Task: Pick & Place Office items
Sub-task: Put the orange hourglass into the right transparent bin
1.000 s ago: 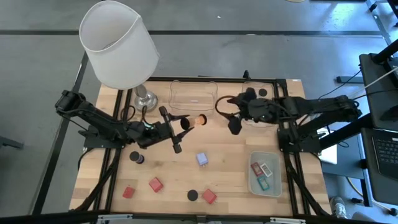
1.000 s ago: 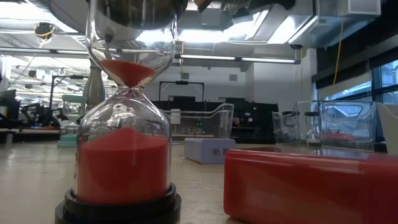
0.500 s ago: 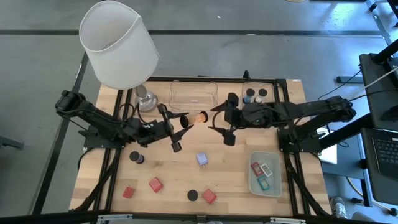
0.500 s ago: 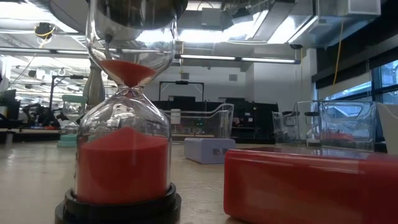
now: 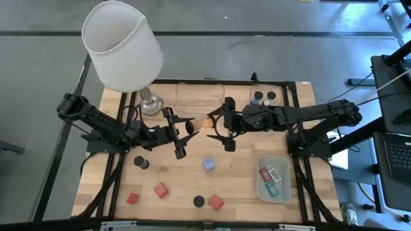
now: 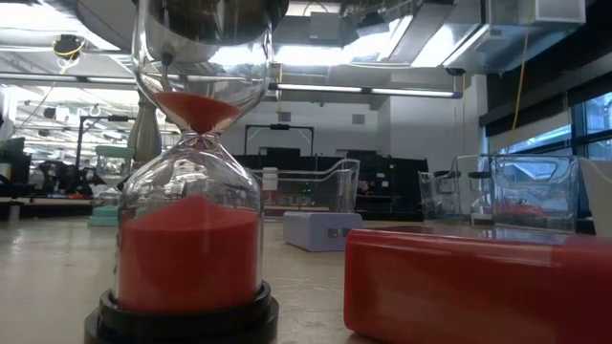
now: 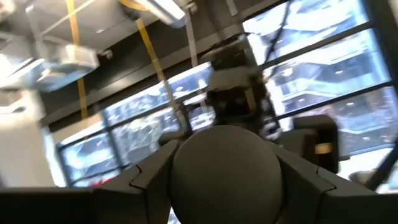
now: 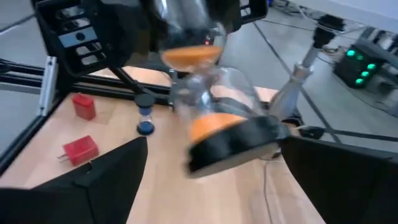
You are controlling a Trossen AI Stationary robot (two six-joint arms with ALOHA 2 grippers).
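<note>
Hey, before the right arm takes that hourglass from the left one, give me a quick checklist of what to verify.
1. Left gripper clamped on the hourglass: ok.
2. Right gripper open: ok.
3. Hourglass's free end between the right fingers, per the right wrist view: ok.
4. Right fingers touching the glass: cannot tell.
5. Lavender cube apart from both arms: ok.

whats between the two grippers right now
An orange-sand hourglass, lying sideways and gripped at one end by the left gripper. The right gripper stands open around its other end. The high view and right wrist view show it.
</note>
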